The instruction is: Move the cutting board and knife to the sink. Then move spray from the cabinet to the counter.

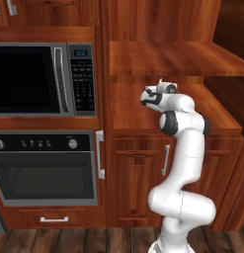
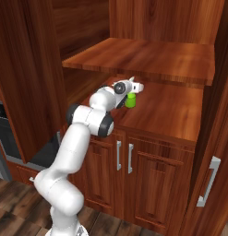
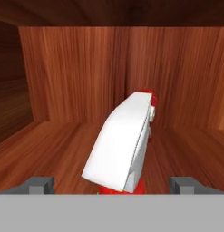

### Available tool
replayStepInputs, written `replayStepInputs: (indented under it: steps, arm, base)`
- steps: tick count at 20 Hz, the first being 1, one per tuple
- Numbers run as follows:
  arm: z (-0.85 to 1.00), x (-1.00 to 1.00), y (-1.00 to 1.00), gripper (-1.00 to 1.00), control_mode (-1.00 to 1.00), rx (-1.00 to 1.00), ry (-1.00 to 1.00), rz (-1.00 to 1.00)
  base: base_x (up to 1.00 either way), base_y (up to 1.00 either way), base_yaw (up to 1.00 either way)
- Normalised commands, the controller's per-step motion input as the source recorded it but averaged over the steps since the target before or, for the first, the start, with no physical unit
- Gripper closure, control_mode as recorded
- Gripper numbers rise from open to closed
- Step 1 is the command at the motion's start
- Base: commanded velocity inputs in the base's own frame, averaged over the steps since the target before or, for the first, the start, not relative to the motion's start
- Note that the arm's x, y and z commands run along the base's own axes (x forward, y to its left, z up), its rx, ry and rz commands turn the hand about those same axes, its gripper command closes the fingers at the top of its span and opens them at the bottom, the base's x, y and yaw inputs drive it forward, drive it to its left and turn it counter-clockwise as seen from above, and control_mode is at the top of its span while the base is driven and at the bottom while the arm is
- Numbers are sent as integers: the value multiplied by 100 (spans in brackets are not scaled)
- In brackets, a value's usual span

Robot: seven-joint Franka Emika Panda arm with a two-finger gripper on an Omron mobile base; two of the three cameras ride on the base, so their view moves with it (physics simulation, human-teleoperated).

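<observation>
Nearest the hand camera, the two dark fingertips of the robot's pincer [image 3: 111, 185] are standing wide apart at the bottom of the view, one on either side of the spray, and nothing is being held between them. Just beyond and between them the whitish trigger nozzle with its red tip [image 3: 124, 142] is rising close to the lens, so the open pincer is sitting right at the bottle's head without closing on it.

From the right base camera, the white arm is reaching into the open shelf niche of the reddish-brown wooden cabinet [image 2: 171, 110], and the small bright green spray bottle [image 2: 130, 101] is standing upright on the niche's lower shelf, just beyond the hand.

Judging the progress: the robot is working on the second half of the task. The spray is not yet grasped and is still inside the cabinet, so gripping it, lifting it out under the upper shelf and carrying it to the bench all remain. Whether the board-and-knife part is finished cannot be told from here.

Farther back, the niche's wooden rear wall [image 3: 86, 72] is closing off the view.
</observation>
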Motion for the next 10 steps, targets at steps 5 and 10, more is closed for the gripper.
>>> replayStepInputs:
  steps: [5,10]
  arm:
    - [-1,23,0,-100,-100,0,0,0]
    - [-5,22,0,-100,-100,0,0,0]
  base:
    - [0,0,0]
    - [0,0,0]
